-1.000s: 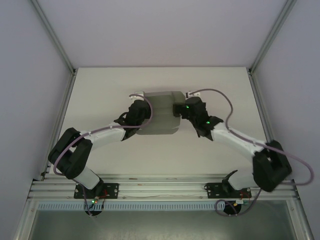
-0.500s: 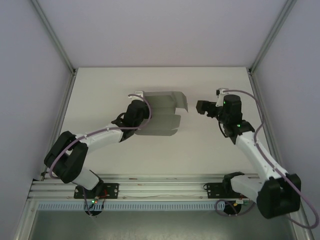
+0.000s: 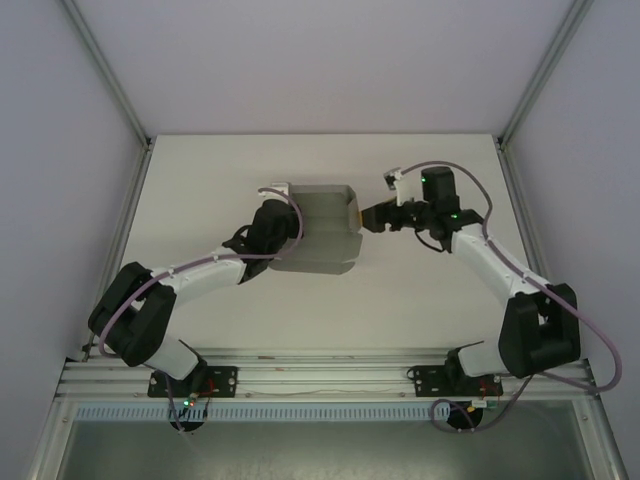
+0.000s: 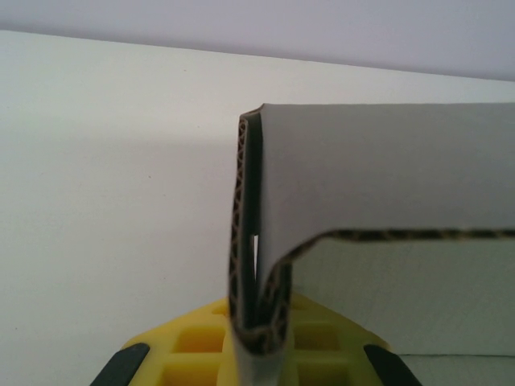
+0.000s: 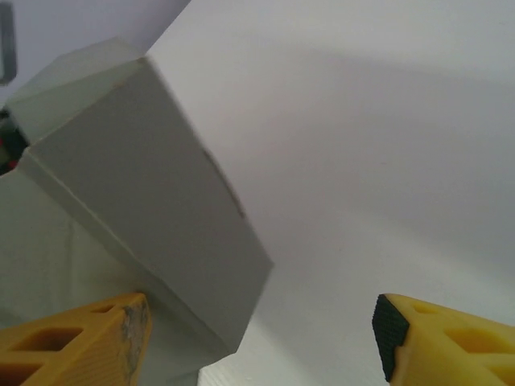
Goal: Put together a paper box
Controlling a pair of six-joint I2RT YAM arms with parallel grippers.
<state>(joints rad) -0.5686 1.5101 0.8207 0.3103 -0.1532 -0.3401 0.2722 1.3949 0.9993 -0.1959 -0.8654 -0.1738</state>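
Half-folded paper box (image 3: 322, 225) held above the white surface (image 3: 420, 300), pinched at its left edge.

From above the grey box lies a little beyond the middle, its outline nearly square, so no long axis can be told; its side flaps turn up left and right. Pale walls (image 3: 320, 60) enclose the surface. The left wrist view shows corrugated, doubled cardboard (image 4: 386, 185) clamped tight in the left jaws. The right wrist view shows creased panels (image 5: 153, 201) just beside one yellow finger (image 5: 72, 342); the right jaws gape wide, gripping nothing.
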